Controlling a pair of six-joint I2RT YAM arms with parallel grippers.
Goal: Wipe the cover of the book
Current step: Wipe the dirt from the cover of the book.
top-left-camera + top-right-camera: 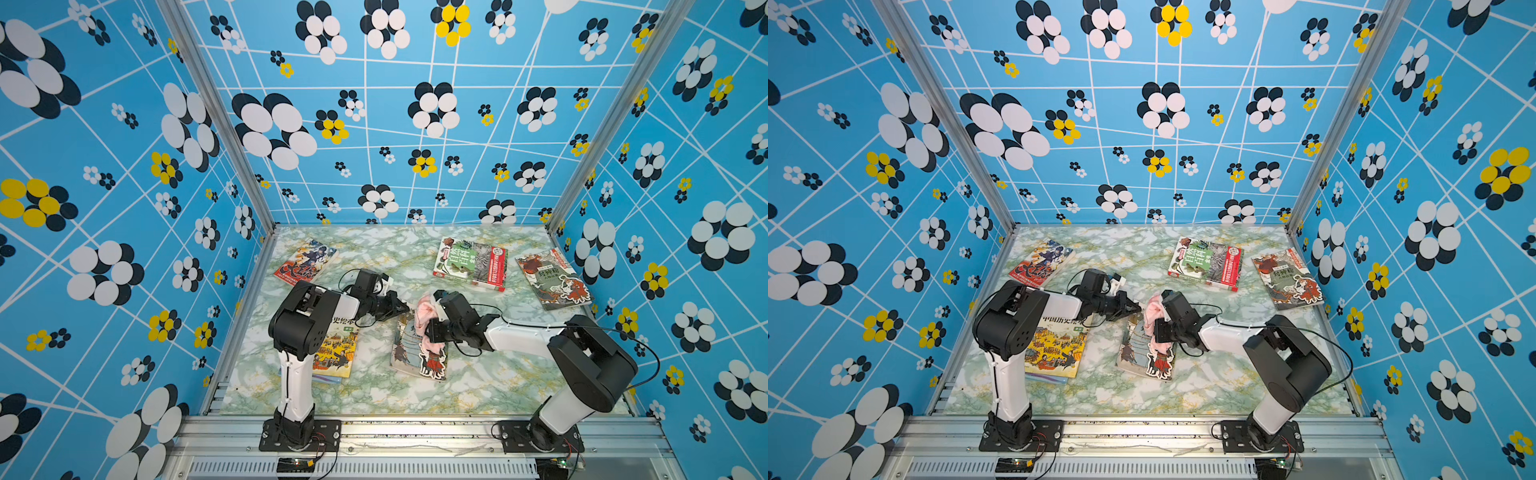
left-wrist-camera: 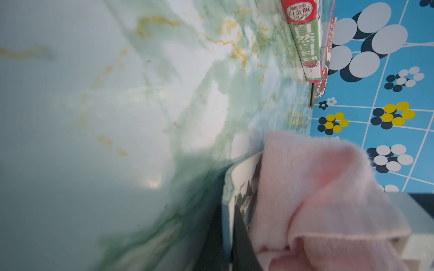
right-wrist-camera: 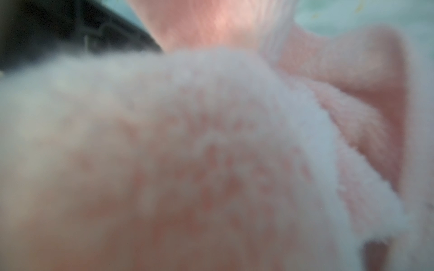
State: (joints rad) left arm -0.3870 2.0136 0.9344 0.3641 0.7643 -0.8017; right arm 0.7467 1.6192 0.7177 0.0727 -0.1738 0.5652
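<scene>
Your right pincer (image 1: 431, 327) is clamped on the one pink cloth (image 1: 424, 311), which is pressed to the middle book (image 1: 419, 361). Your left pincer (image 1: 407, 308) is closed, pinching that book's far corner. Five book covers show on the table (image 1: 478, 382).

The cloth (image 1: 424, 309) is pink. The middle book (image 1: 409, 357) is grey with a red and black figure on it. The desk (image 1: 399, 257) is green and white like marble, with yellow lines. The walls (image 1: 374, 124) are blue with white lines and black, white and yellow flowers.
</scene>
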